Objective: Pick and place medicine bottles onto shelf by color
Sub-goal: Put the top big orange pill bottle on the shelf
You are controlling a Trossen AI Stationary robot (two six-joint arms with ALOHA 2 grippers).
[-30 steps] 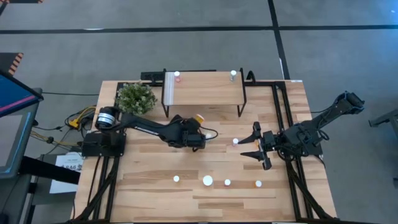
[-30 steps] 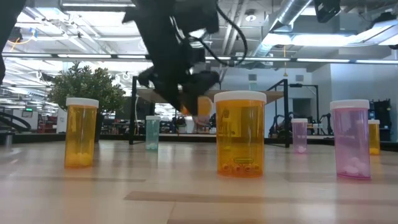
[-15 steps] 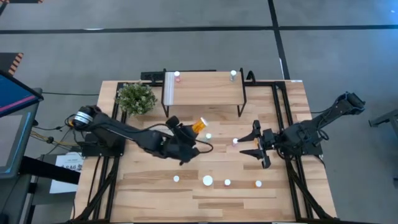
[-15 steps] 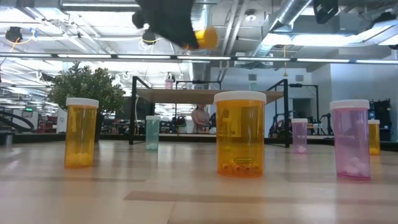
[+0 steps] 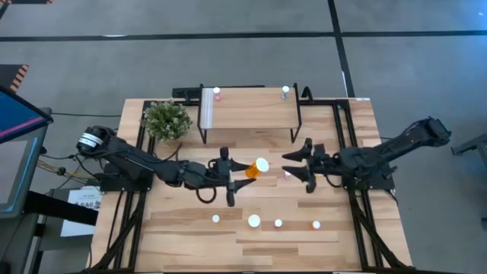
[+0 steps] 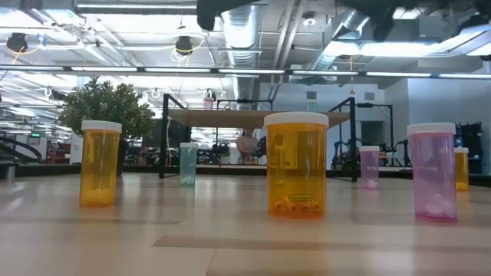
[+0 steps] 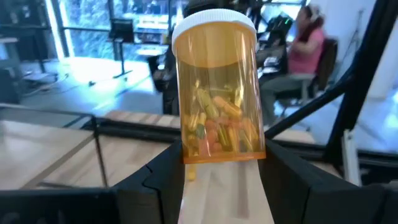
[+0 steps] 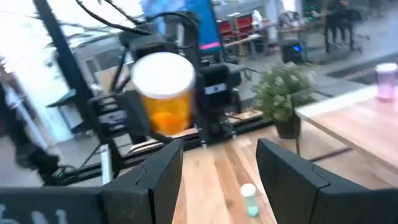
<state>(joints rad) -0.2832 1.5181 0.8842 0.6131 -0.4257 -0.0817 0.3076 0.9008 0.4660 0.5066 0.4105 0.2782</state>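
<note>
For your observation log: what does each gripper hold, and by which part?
Left gripper holds an orange bottle by its base; right gripper holds nothing.

An orange medicine bottle (image 5: pixel 254 167) with a white cap is clamped by its base in the left gripper (image 5: pixel 234 173), lifted off the table and tilted, cap end up and leaning towards the right gripper (image 5: pixel 296 168). Small orange and red pills (image 7: pixel 217 127) show through its wall.

Beyond the held bottle stands the shelf (image 5: pixel 247 106), its light wood top on thin black legs. A pink bottle (image 5: pixel 217 94) sits near its white-strip end, a green one (image 5: pixel 285 90) at the other.

On the table below the left gripper, four bottles stand upright in a row: a slim orange one (image 6: pixel 100 163), a wide orange one (image 6: pixel 295 165), a slim pink one (image 6: pixel 433 172) and another orange one (image 6: pixel 460 169). A green bottle (image 8: pixel 249 200) stands between the two grippers.
</note>
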